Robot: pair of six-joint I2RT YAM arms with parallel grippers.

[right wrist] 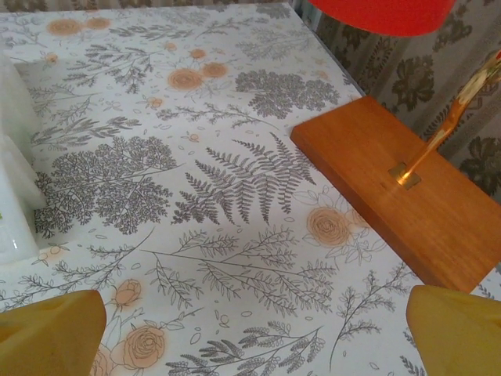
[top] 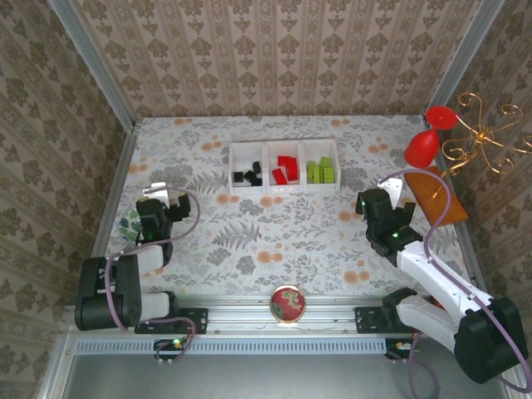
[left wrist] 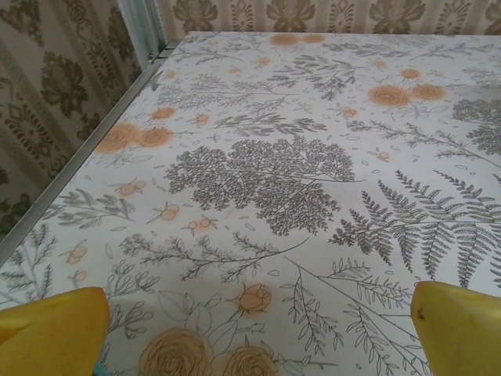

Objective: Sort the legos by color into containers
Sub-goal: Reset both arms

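The sorting looks finished, or very nearly. In the top view the white tray (top: 249,189) sits in the upper middle of the frame, and its three compartments each hold one color. The black bricks (top: 248,175) are in the left one, the red bricks (top: 285,169) in the middle one and the green bricks (top: 321,171) in the right one. Every brick I can make out lies inside the tray, none of them on the flowered tabletop (top: 274,233). A small patterned object at the left edge of that view is too unclear to name.

The left gripper (left wrist: 254,333) hangs low over bare tabletop at the left of the top view, well apart from the tray. Its yellow fingertips (left wrist: 51,333) sit at the bottom corners of its wrist view, jaws spread wide with nothing between them. The right gripper (right wrist: 254,333) is likewise spread and carrying nothing. It sits between the tray's white edge at the left of its wrist view and a wooden base (right wrist: 399,188) at the right.

As I judge it, nothing is left to pick up; at most the arms need to pull back.
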